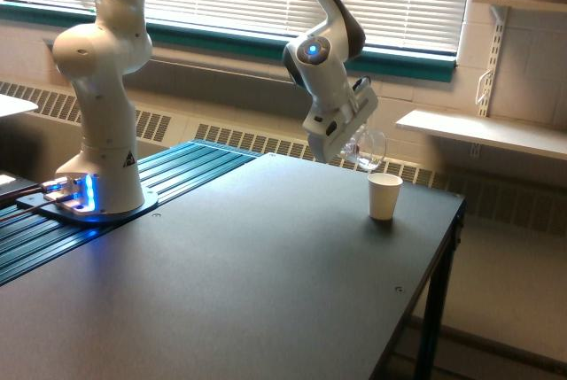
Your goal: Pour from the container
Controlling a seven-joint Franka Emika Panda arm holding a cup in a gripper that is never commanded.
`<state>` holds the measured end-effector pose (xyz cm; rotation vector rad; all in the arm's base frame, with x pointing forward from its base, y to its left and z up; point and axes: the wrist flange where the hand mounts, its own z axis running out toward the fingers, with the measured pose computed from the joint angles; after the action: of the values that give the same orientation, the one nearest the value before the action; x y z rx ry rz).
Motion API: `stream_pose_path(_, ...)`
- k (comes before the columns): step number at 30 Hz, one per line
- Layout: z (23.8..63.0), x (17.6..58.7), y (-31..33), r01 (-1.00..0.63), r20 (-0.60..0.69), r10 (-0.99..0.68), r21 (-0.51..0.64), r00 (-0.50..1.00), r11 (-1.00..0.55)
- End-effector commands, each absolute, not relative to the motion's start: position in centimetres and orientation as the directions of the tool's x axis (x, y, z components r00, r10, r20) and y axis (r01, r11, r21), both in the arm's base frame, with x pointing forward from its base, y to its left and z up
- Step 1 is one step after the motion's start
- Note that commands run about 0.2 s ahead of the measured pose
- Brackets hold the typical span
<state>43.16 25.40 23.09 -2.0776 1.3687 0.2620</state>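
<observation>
In the exterior view my gripper (pixel 352 143) is shut on the container (pixel 366 149), a small clear rounded glass vessel. The glass hangs tilted in the air, its bowl just above and slightly left of the white paper cup (pixel 384 196). That cup stands upright on the dark table (pixel 221 283) near its far right corner. I cannot tell what is inside the glass or the cup, and no stream is visible between them.
The arm's white base (pixel 99 167) stands at the exterior view's left on a ribbed blue-green strip (pixel 168 176). The table's right edge (pixel 434 274) drops off just past the cup. A white shelf (pixel 483 132) and a window with blinds are behind.
</observation>
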Motion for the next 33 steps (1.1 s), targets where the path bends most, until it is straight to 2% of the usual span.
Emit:
stream_pose_path(1, 23.2, 44.8, 25.6, -0.896, -0.496, -0.769, -0.384, 0.403, -0.222)
stream_pose_path(18, 23.3, 45.8, 26.3, -0.921, -0.548, -0.759, -0.347, 0.353, -0.177)
stream_pose_path(33, 21.6, 46.2, 25.6, -0.959, -0.615, -0.745, -0.254, 0.258, -0.123)
